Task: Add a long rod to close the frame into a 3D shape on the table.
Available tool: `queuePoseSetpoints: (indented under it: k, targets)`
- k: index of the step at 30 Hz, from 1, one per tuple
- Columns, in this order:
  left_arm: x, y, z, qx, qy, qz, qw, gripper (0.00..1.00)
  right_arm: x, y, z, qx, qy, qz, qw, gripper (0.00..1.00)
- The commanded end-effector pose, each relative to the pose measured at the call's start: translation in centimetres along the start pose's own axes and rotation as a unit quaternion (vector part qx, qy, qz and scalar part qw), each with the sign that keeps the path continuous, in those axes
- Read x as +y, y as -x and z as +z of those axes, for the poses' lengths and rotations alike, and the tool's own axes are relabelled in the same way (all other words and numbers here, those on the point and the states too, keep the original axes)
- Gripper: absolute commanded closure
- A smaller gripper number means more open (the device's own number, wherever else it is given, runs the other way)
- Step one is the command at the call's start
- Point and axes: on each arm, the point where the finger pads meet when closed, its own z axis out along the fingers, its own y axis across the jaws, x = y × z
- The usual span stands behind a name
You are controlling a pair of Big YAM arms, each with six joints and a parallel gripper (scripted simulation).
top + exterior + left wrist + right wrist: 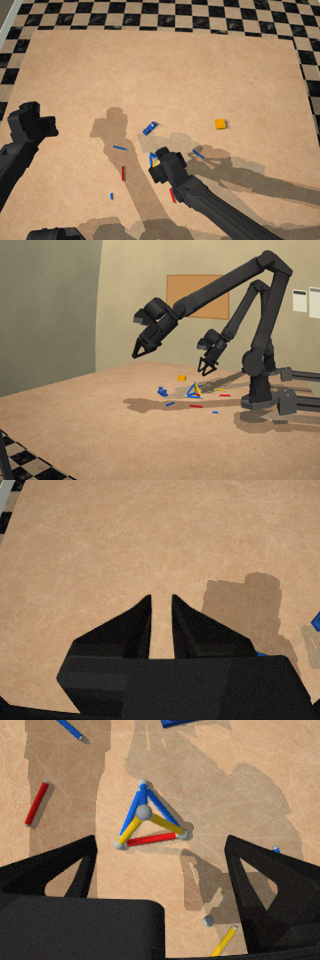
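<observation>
The frame is a four-cornered pyramid on the table. A blue rod [150,160] [190,389] [131,814], two more blue rods, two yellow rods and a red rod [151,839] form its six edges. The top steel ball [195,382] [144,812] joins one blue and two yellow rods. The three base balls rest at table level, and all rod ends appear to meet balls. My right gripper [201,372] [161,842] is wide open and empty above and behind the frame. My left gripper [133,356] [161,601] is slightly open and empty, high above the table and away from the frame.
Loose around the frame lie a blue rod [119,148] [169,404], red rods [123,173] [172,195], a short blue rod [111,196], another blue rod [197,153], a yellow rod [224,941] and a ball [208,921]. A blue toy [149,128] and orange block [220,124] sit farther out.
</observation>
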Motion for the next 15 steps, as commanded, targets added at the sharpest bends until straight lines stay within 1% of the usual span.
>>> queuePoseSetpoints:
  k: [1,3,4,9,12,13,15]
  targets:
    - [-0.1,1.6,0.2,-0.009,-0.001,0.001,1.0,0.85,-6.2,2.7,-3.3,-0.032,-0.041,0.042,0.998,0.0]
    - [-0.1,1.6,0.2,-0.009,-0.001,0.001,1.0,0.85,-6.2,2.7,-3.3,-0.032,-0.041,0.042,0.998,0.0]
    - [-0.1,1.6,0.2,-0.009,-0.001,0.001,1.0,0.85,-8.1,4.2,-4.3,-0.045,-0.053,0.055,0.996,0.0]
    - [-0.1,1.6,0.2,-0.009,-0.001,0.001,1.0,0.85,-15.5,5.5,-7.9,-0.067,-0.101,0.119,0.985,0.0]
    - [-0.1,1.6,0.2,-0.009,-0.001,0.001,1.0,0.85,-19.0,6.2,-9.7,-0.078,-0.123,0.151,0.978,0.0]
    - [-0.1,1.6,0.2,-0.009,-0.001,0.001,1.0,0.85,-20.0,5.9,-9.7,-0.073,-0.128,0.16,0.976,0.0]
    - [-0.1,1.6,0.2,-0.009,-0.001,0.001,1.0,0.85,-21.7,6.3,-10.5,-0.079,-0.138,0.174,0.972,0.0]
